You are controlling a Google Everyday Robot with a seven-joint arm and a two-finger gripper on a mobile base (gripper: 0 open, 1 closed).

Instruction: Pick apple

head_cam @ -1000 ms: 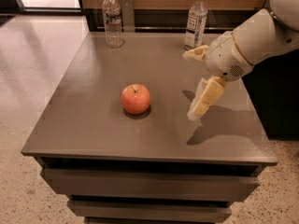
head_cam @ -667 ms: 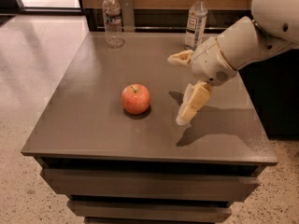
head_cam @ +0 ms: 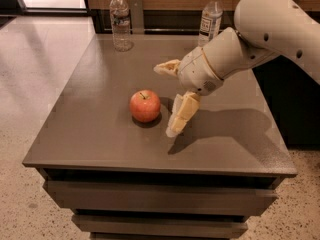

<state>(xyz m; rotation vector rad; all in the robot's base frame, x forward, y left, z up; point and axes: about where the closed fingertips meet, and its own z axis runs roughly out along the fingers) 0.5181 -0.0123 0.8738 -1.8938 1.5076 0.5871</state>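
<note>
The apple (head_cam: 145,105) is round and red-orange with a short dark stem. It sits on the grey table (head_cam: 100,84), a little left of its middle. My gripper (head_cam: 165,98) hangs just to the right of the apple, open. One cream finger (head_cam: 181,115) points down toward the table beside the apple. The other finger (head_cam: 167,68) sticks out to the left, above and behind the apple. The fingers do not touch the apple. The white arm (head_cam: 260,34) comes in from the upper right.
Two clear plastic water bottles stand at the table's back edge, one at the back left (head_cam: 120,22) and one at the back right (head_cam: 210,18). A wooden wall runs behind the table. The floor lies to the left and in front.
My gripper has moved left across the table toward the apple, from the right side to right beside it. The apple and bottles have not moved.
</note>
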